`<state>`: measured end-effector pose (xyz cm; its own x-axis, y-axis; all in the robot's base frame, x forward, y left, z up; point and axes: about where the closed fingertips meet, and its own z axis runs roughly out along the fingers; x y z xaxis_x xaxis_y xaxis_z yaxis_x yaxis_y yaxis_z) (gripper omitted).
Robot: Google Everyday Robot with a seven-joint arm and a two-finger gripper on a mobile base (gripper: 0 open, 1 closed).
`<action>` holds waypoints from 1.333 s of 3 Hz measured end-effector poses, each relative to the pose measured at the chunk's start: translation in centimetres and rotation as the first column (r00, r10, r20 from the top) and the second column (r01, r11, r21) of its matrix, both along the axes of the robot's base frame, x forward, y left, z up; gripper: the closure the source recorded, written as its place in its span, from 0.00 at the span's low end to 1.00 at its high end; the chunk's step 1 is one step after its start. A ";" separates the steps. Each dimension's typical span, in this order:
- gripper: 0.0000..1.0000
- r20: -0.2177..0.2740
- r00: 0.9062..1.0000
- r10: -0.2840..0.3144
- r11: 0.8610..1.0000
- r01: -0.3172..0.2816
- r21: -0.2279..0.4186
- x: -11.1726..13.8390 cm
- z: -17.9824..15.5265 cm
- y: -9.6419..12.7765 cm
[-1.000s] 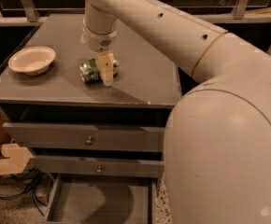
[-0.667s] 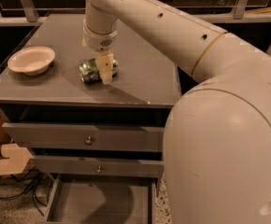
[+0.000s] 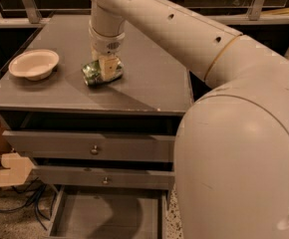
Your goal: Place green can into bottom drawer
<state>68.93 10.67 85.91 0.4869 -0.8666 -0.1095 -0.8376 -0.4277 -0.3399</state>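
The green can [image 3: 95,73] lies on its side on the grey cabinet top [image 3: 149,83], left of the middle. My gripper [image 3: 107,68] reaches straight down from the cream arm onto the can, covering its right part. The bottom drawer [image 3: 109,215] stands pulled out at the foot of the cabinet, and its flat grey floor shows with nothing on it.
A cream bowl [image 3: 34,63] sits at the left of the cabinet top. Two grey knob-fronted drawers [image 3: 94,146] [image 3: 104,179] stand slightly out above the bottom drawer. A cardboard box [image 3: 0,168] and cables [image 3: 20,203] lie on the floor at left. My own arm's bulk fills the right.
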 end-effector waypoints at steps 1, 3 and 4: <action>0.91 0.000 1.000 0.000 1.000 0.000 0.000 0.0 0.0 0.0; 1.00 0.032 0.999 -0.032 0.999 0.032 -0.019 0.8 1.8 -0.7; 1.00 0.077 0.995 -0.066 0.997 0.069 -0.025 1.1 4.6 -1.8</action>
<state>70.01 8.91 90.52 0.4332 -0.8999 -0.0496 -0.8369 -0.3812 -0.3928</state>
